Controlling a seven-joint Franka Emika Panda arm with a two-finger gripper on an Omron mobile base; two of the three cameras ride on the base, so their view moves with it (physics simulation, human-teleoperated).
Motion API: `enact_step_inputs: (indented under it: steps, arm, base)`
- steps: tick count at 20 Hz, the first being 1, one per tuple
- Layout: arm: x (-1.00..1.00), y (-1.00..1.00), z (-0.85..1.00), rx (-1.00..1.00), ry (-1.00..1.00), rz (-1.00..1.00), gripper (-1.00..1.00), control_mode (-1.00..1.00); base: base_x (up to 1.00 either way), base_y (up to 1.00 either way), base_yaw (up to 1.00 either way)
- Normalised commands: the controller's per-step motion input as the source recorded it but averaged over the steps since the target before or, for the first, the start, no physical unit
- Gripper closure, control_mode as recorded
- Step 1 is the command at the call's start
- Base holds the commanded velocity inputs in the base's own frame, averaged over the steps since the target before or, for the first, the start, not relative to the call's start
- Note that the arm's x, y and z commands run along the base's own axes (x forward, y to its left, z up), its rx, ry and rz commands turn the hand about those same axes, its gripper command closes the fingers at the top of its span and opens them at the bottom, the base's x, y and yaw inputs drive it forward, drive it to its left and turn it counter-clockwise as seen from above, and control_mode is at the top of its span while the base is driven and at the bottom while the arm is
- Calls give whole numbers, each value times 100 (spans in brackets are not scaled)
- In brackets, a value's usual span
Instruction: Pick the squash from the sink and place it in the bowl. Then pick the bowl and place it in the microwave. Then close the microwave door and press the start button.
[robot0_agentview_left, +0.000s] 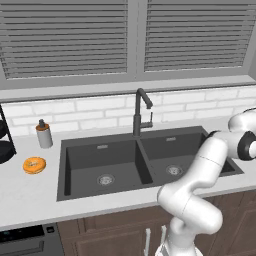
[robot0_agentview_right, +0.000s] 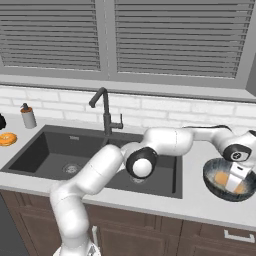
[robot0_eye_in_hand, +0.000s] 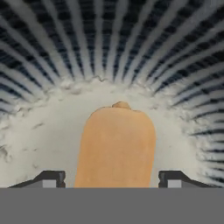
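The dark blue-grey bowl (robot0_agentview_right: 210, 176) stands on the counter to the right of the sink (robot0_agentview_right: 50, 150). The tan-orange squash (robot0_eye_in_hand: 116, 144) lies on the bowl's pale inside (robot0_eye_in_hand: 39, 144), also seen as an orange patch, the squash (robot0_agentview_right: 222, 178), from the right base view. My gripper (robot0_agentview_right: 235, 181) reaches down into the bowl. In the hand view my gripper (robot0_eye_in_hand: 112, 179) is open, with a fingertip (robot0_eye_in_hand: 54, 178) on either side of the squash and a small gap at each. Both basins of the sink (robot0_agentview_left: 100, 155) are bare. The microwave and its door are out of view.
A tall dark faucet (robot0_agentview_left: 141, 112) rises behind the sink. On the counter to its left lie an orange donut (robot0_agentview_left: 34, 165) and a soap dispenser (robot0_agentview_left: 44, 134). A window with blinds (robot0_agentview_left: 65, 37) spans the back wall.
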Motion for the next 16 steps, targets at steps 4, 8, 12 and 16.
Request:
enact_step_inputs:
  steps: [4, 8, 12, 16]
  arm:
    - [-42, 26, 19, -1, -4, 0, -100, -100]
    - [-59, 64, 19, -7, -10, 0, -100, -100]
    - [-45, 64, 41, -11, -7, 0, -100, -100]
    - [-32, 68, 37, -10, 0, 0, -100, -100]
  base:
    - [0, 0, 0]
    - [0, 0, 0]
    - [0, 0, 0]
    - [0, 0, 0]
